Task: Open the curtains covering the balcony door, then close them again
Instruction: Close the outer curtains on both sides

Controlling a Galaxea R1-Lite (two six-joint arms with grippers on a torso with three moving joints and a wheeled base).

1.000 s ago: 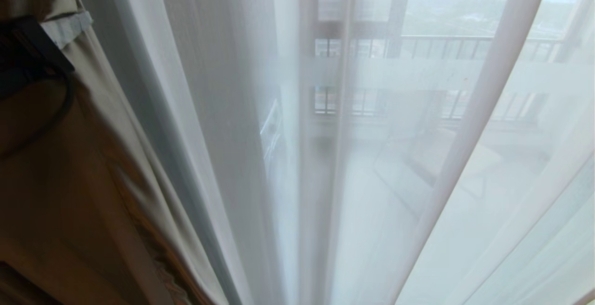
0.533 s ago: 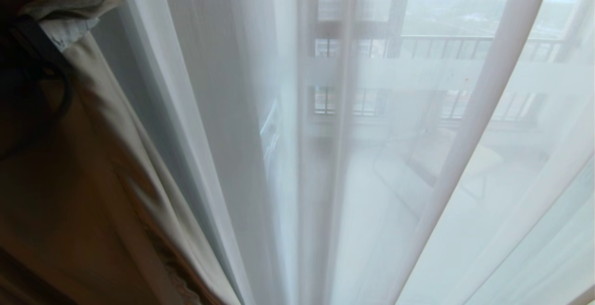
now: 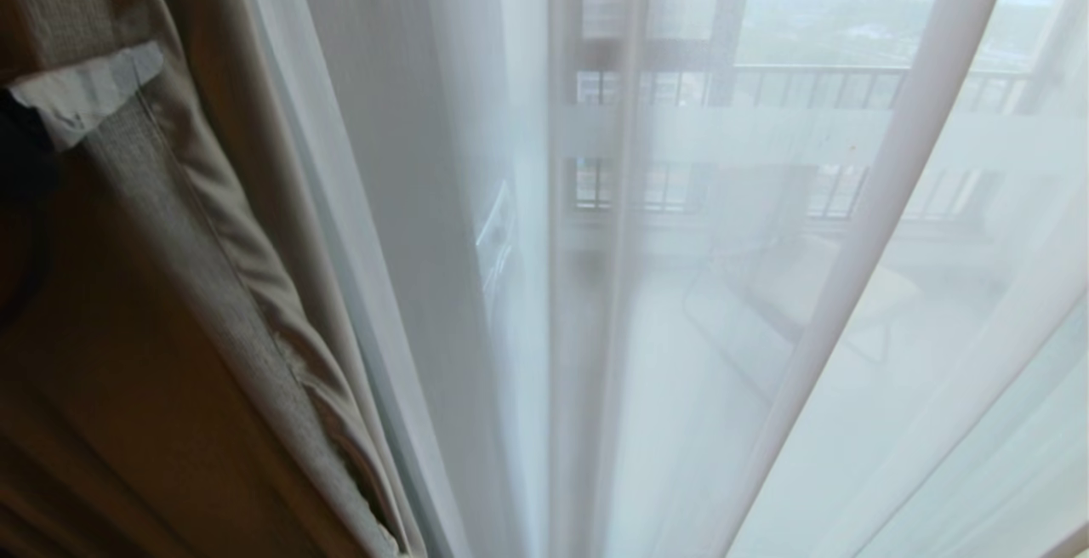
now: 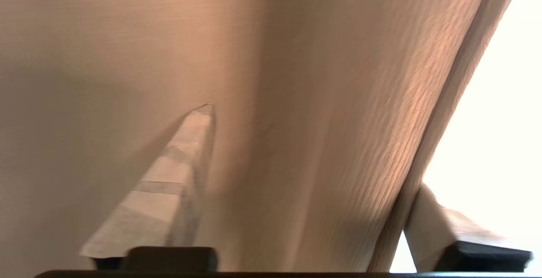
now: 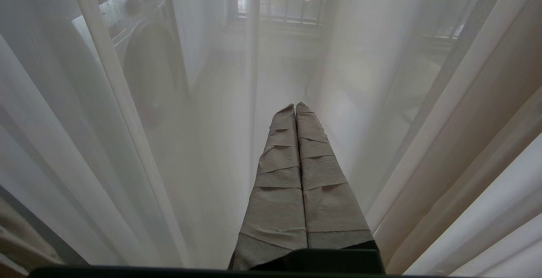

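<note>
My left gripper point(image 4: 309, 184) fingers are spread wide around the heavy curtain's point(image 4: 322, 100) edge — gripping nothing — its folds running lengthwise between them.

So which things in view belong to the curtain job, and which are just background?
Job:
- heavy beige woven curtain
- thin white sheer curtain
- glass balcony door, dark frame
- left gripper, open beside the beige fabric

Background:
- right gripper, shut
- washing machine
- balcony railing
</note>
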